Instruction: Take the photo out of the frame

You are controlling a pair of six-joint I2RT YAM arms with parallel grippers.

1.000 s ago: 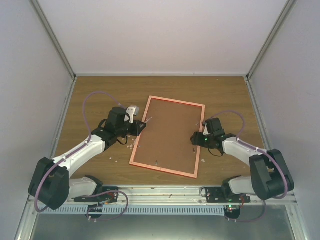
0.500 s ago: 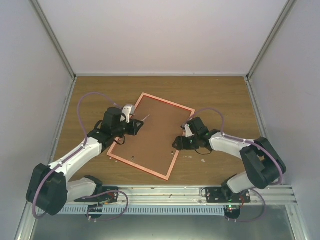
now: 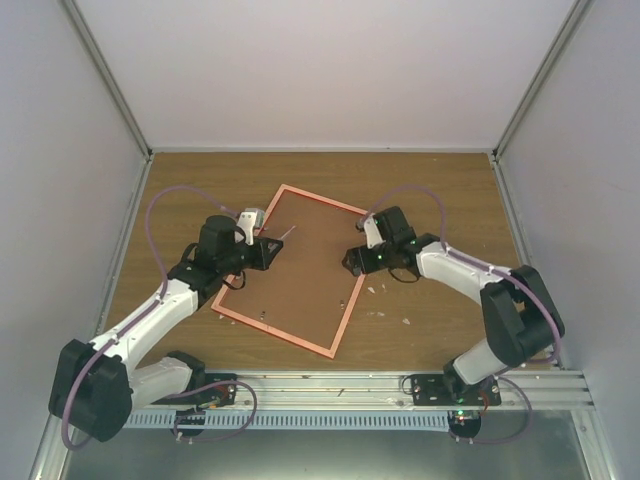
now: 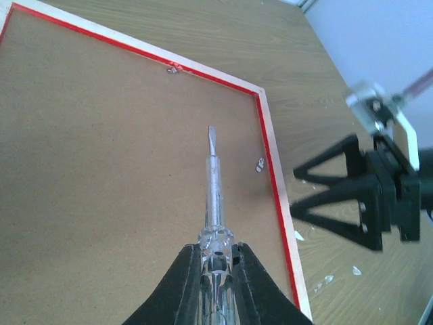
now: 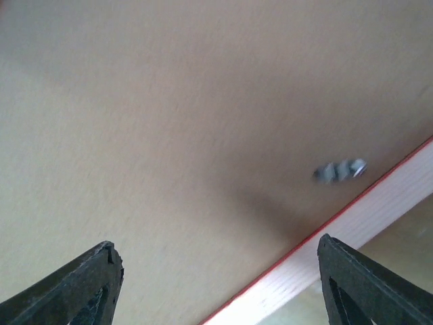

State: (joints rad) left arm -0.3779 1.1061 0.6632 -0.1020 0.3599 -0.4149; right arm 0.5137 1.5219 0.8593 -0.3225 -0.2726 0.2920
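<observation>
The frame (image 3: 275, 333) lies face down on the table, its brown board back (image 3: 300, 275) up, turned at an angle. The photo is hidden beneath the board. My left gripper (image 3: 268, 249) is shut on a clear-handled screwdriver (image 3: 284, 238), whose tip hovers over the board near the frame's far left corner. In the left wrist view the screwdriver (image 4: 214, 183) points toward the red rim (image 4: 274, 169), between two small metal tabs (image 4: 260, 164). My right gripper (image 3: 352, 262) is open at the frame's right edge. In its wrist view its fingers (image 5: 338, 267) straddle board and rim (image 5: 369, 203), beside a tab (image 5: 340, 170).
Small white chips (image 3: 385, 290) lie on the wooden table right of the frame. Grey walls close the table on three sides. The rail with the arm bases runs along the near edge (image 3: 330, 385).
The frame has turned clockwise and slid left. My right gripper has moved left and farther along the frame's right edge. My left gripper with the screwdriver has shifted slightly left.
</observation>
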